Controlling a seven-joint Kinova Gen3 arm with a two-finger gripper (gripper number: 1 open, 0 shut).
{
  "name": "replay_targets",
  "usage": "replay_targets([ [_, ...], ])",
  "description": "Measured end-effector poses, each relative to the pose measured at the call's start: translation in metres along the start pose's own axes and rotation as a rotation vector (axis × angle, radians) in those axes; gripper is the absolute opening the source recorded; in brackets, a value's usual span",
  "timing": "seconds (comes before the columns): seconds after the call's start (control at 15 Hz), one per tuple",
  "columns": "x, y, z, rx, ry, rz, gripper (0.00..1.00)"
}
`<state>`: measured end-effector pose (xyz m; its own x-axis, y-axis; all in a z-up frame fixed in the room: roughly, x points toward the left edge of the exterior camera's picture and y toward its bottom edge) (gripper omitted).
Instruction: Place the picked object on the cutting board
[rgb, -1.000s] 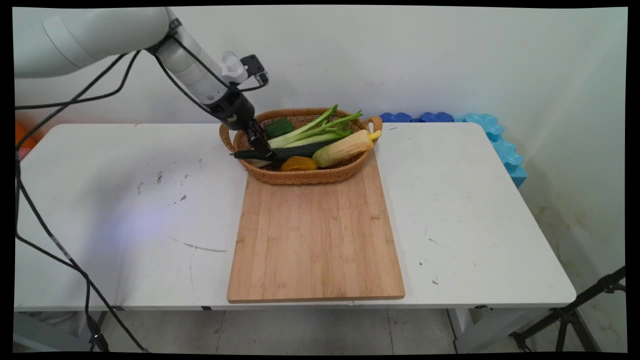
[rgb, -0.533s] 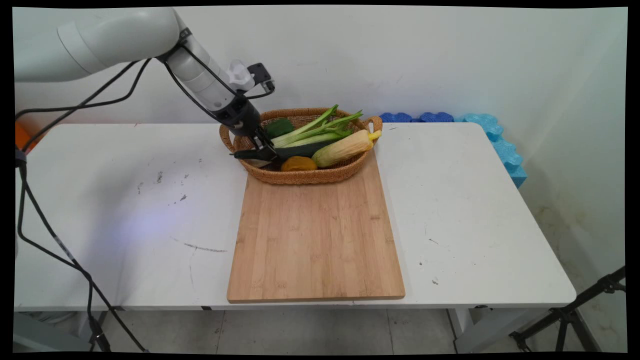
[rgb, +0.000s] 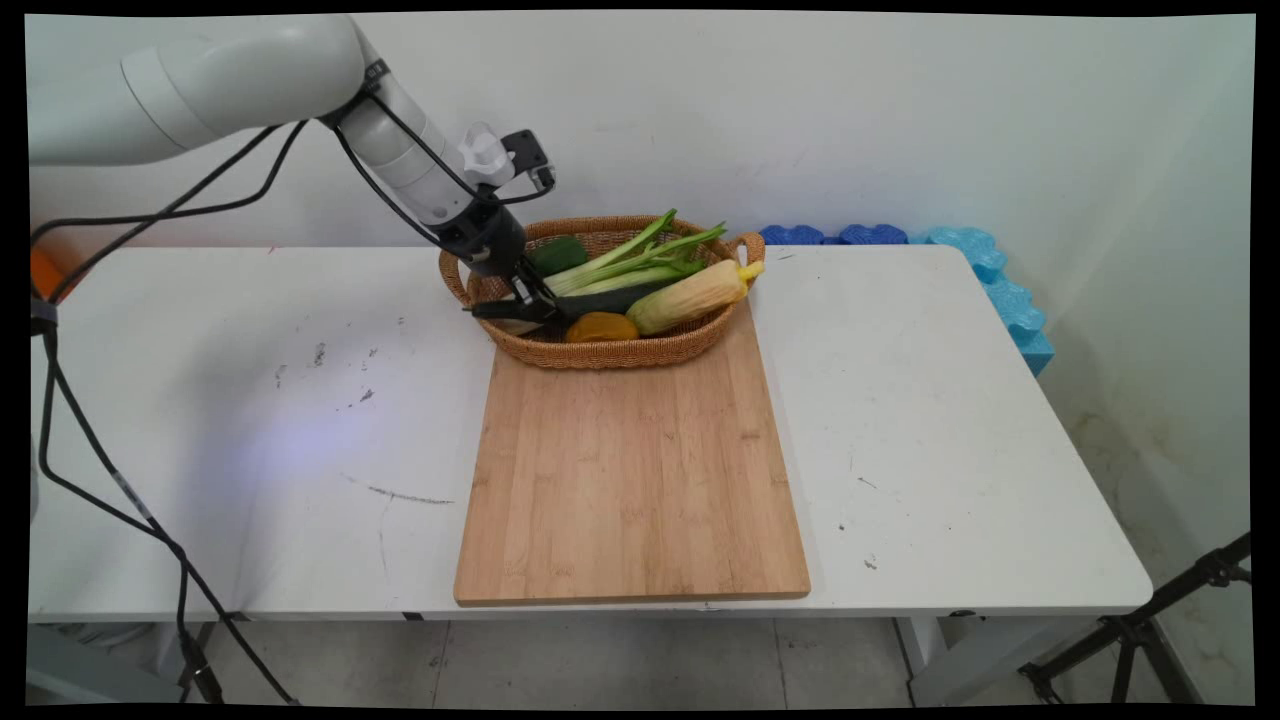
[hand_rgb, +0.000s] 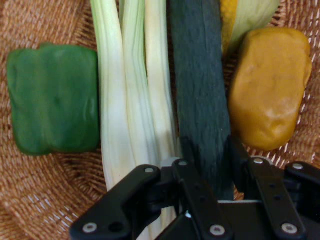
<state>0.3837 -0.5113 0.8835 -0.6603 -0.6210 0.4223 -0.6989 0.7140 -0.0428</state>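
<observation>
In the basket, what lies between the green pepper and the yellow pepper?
In the hand view, pale leek stalks and a dark cucumber lie side by side between the green pepper and the yellow pepper.

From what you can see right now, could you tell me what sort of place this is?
Probably a robot lab with a mock kitchen setup: a white table against a bare wall, a wooden cutting board, a wicker basket of vegetables, and a tripod leg beside the table.
</observation>
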Motion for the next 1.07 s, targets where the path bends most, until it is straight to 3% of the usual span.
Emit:
replay_targets([
  [0.33, 0.007, 0.005, -0.021, 0.015, 0.030, 0.020, 0.00],
  [0.67, 0.018, 0.016, -0.079, 0.039, 0.092, 0.064, 0.00],
  [1.07, 0.021, 0.036, -0.143, 0.038, 0.161, 0.105, 0.00],
])
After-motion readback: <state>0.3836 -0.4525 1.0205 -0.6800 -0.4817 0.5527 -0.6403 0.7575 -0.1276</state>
